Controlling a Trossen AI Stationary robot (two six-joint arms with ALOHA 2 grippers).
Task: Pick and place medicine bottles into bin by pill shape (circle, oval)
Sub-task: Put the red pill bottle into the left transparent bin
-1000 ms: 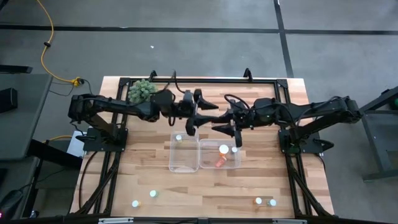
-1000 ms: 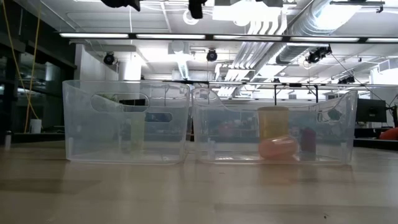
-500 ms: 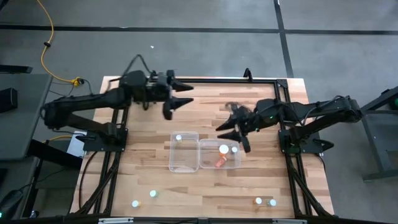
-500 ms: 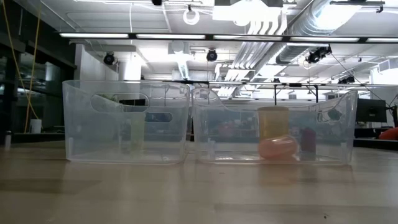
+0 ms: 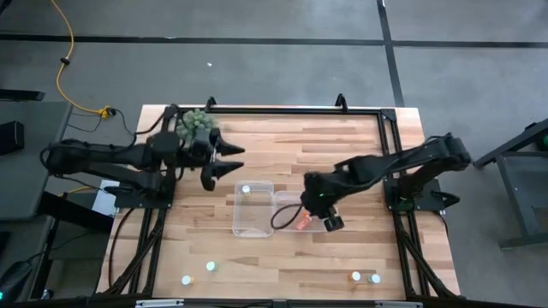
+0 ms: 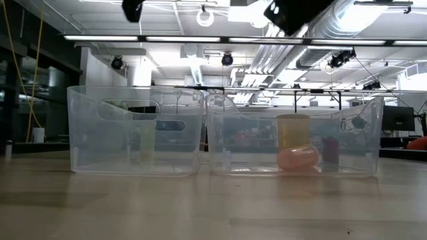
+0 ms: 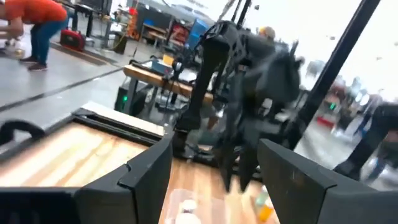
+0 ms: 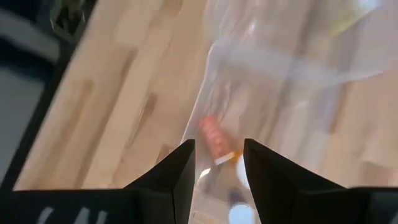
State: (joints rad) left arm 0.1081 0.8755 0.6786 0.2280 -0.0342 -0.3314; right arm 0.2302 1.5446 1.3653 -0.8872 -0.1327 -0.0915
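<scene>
Two clear bins stand side by side mid-table, the left bin (image 5: 253, 208) and the right bin (image 5: 318, 224). The left bin holds one white-capped medicine bottle (image 5: 246, 189). The right bin holds an upright orange bottle (image 6: 293, 132), an orange bottle lying on its side (image 6: 298, 158) and a dark one (image 6: 330, 152). Several more bottles stand near the table's front edge, such as one (image 5: 210, 266) and another (image 5: 355, 275). My left gripper (image 5: 224, 168) is open and empty at the table's left, beside the green plant ball. My right gripper (image 5: 305, 216) is open and empty above the right bin, pointing down into it (image 8: 219, 155).
A fuzzy green plant ball (image 5: 195, 124) sits at the far left of the table. A black frame (image 5: 291, 109) runs along the table's far and side edges. Bare wood lies between the bins and the front bottles. A person bends over in the room beyond (image 7: 34, 28).
My left gripper has drawn back from the table's middle toward the left edge, staying open. My right gripper has gone toward the near edge, to above the right bin, and tipped to point down into it. The bottles and bins have kept still.
</scene>
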